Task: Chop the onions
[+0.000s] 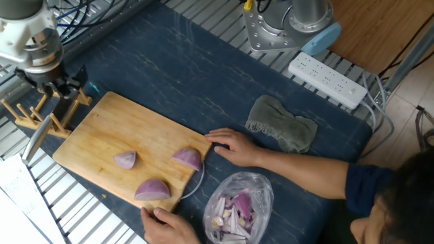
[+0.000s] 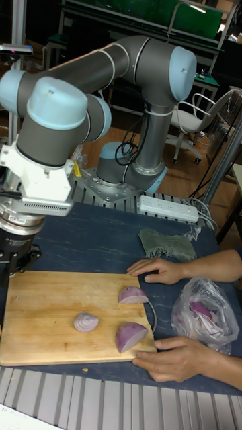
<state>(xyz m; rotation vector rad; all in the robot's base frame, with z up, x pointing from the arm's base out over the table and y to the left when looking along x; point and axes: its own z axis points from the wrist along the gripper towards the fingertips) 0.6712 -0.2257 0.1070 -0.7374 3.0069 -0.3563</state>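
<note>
Two human hands (image 1: 171, 222) (image 1: 234, 146) grip the cutting board (image 1: 95, 139) at its lower and right edges, touching it. Three onions (image 1: 152, 190) (image 1: 125, 160) (image 1: 188, 157) sit lower center on the board, close to those fingers. My gripper (image 1: 51, 83) hangs upper left, past the board's far corner; can't tell jaw opening or whether I've got the knife. Risk: chopping near those hands, or wedges rolling off

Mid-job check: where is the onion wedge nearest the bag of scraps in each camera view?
Fixed view: the onion wedge lies at the cutting board's right edge, left of the person's upper hand.
Tall fixed view: the same wedge lies at the board's upper right, below that hand.
Shared landmark: the grey cloth beyond the hand.
</note>
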